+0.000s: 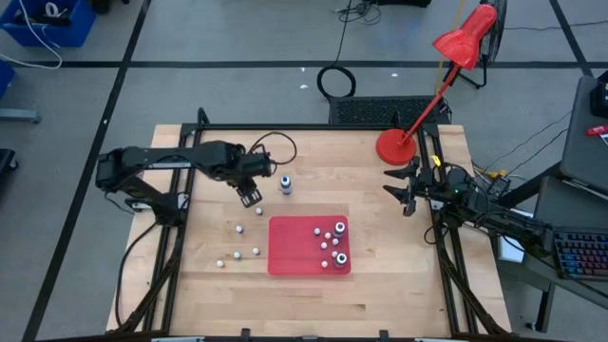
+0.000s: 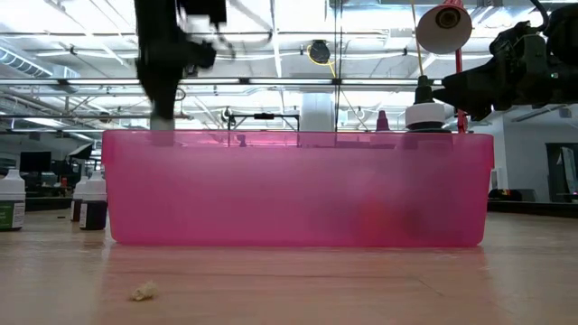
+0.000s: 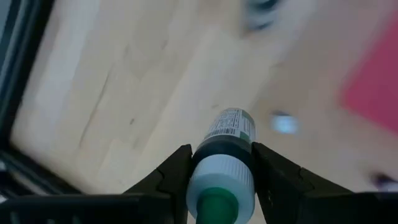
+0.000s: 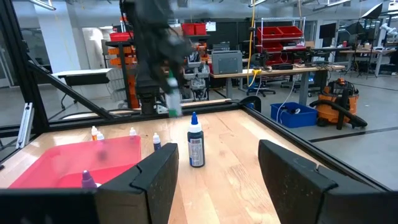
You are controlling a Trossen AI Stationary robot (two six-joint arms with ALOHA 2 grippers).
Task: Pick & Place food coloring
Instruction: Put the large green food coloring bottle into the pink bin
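A small food coloring bottle [image 3: 224, 146] with a green cap, white collar and dark labelled body sits between the fingers of my left gripper [image 1: 250, 196], which is shut on it above the table's left half. In the right wrist view this bottle [image 4: 171, 96] hangs in the air, blurred. A taller blue-capped bottle [image 1: 285, 183] stands upright on the wood close by. Several small bottles [image 1: 332, 242] stand in the red tray [image 1: 290, 252]. Others [image 1: 237, 255] lie loose on the table left of it. My right gripper [image 1: 408, 195] waits open at the right edge. My left gripper pinches the green-capped bottle between its two fingers [image 3: 171, 177], at the white collar [image 3: 221, 174] just under the cap. The fingers come from above, pointing steeply down. The bottle is upright, cap up, its body below the fingers, lifted clear of the table.
A red desk lamp's base [image 1: 394, 145] stands at the far right corner. In the low view the tray's pink wall [image 2: 298, 194] fills the middle, with three small bottles [image 2: 90, 203] at the left. Bare wood lies along the near edge.
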